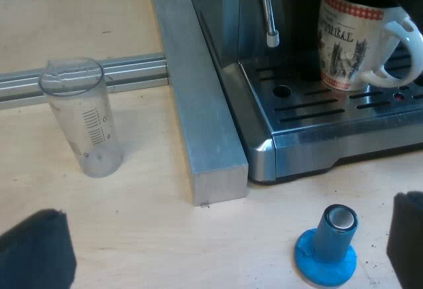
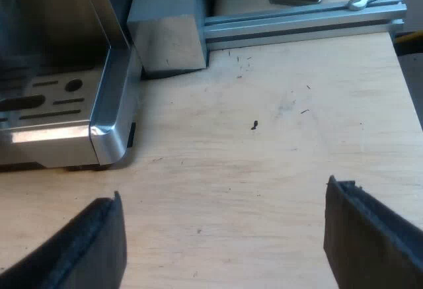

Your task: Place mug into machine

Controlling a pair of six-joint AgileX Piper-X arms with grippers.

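A white mug point(image 1: 360, 44) with red and black print stands upright on the espresso machine's slotted drip tray point(image 1: 317, 104), its handle turned outward, under the machine's dark front. The steam wand point(image 1: 268, 11) hangs beside it. My left gripper point(image 1: 231, 249) is open, its two black fingers wide apart over the wooden table, with nothing between them. A blue tamper point(image 1: 328, 246) stands on the table close to one of its fingers. My right gripper point(image 2: 221, 243) is open above bare wood, near a corner of the machine's drip tray point(image 2: 99, 130).
A clear measuring glass point(image 1: 82, 117) stands upright on the table. A thick aluminium bar point(image 1: 195, 104) runs along the machine's side, with a slotted rail point(image 1: 79, 77) branching off behind the glass. Another rail point(image 2: 297, 24) and a metal block point(image 2: 165, 38) lie beyond the right gripper.
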